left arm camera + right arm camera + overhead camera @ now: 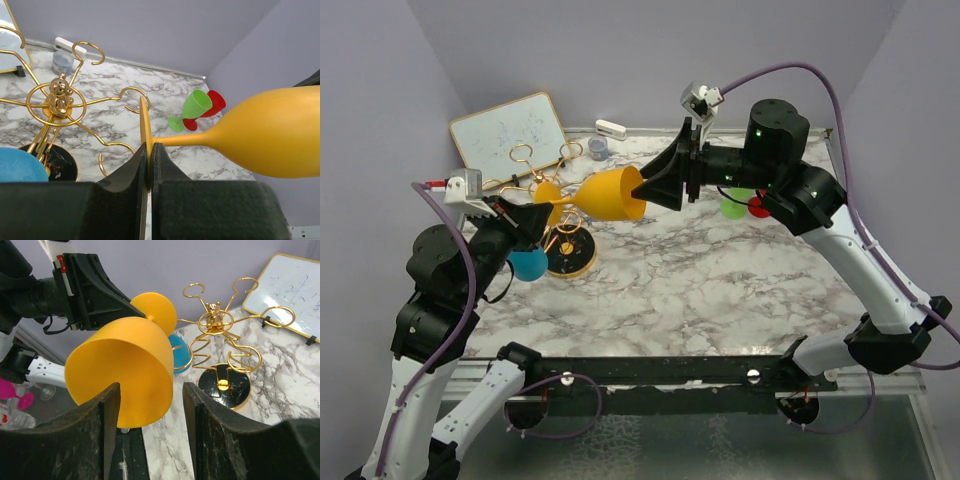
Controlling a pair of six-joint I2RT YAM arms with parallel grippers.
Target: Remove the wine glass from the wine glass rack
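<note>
A yellow wine glass (610, 195) hangs level in the air, off the gold wire wine glass rack (565, 250). My left gripper (542, 215) is shut on the glass's flat foot (145, 127), edge-on between its pads. The bowl (270, 135) points right, towards my right gripper (650, 185). That gripper (151, 390) is open at the bowl's mouth (125, 365); its left finger overlaps the rim and its right finger stands apart from it. The rack (215, 322) stands behind on its dark round base, curly arms spread from the stem (60, 100).
A blue glass (529, 264) hangs at the rack's near side. A green glass (733, 207) and a red one (758, 206) sit under the right arm. A white board (508, 130), a small jar (598, 149) and a white object (610, 128) stand along the back wall.
</note>
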